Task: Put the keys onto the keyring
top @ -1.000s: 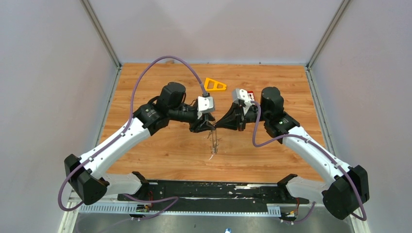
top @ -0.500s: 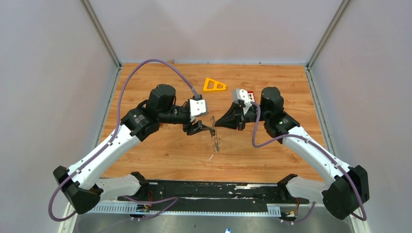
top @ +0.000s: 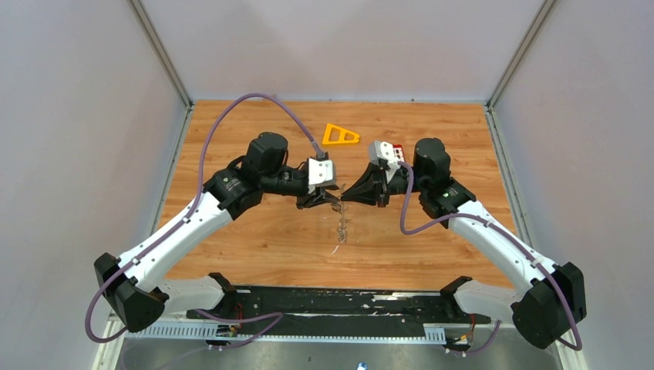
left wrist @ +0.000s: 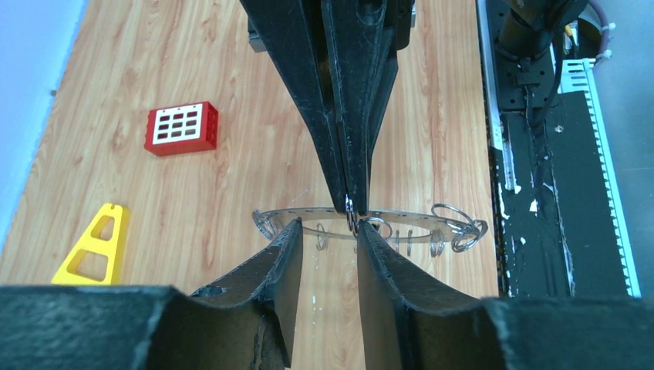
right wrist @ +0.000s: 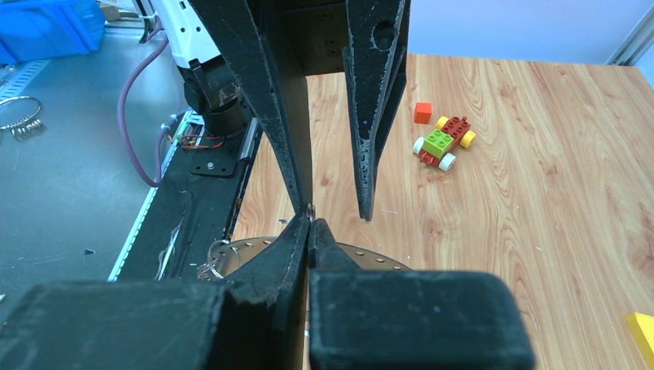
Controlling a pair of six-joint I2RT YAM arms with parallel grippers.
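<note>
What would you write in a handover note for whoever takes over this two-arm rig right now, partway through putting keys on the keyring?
Right gripper: shut, pinching the rim of the keyring.
Left gripper: open, fingertips close to that pinch, holding nothing.
Keys: none clearly visible; only small wire loops hang on the ring.
Done: ring gripped.
To do: find a key, pick it up, probably with the free arm, and thread it on.

From above, the keyring [top: 342, 225] is too small for me to read its rim or what hangs on it. On the right wrist camera my right claw [right wrist: 309, 225] hides most of it, and the picture's edge cuts off the orange triangular frame [right wrist: 643, 324].
</note>
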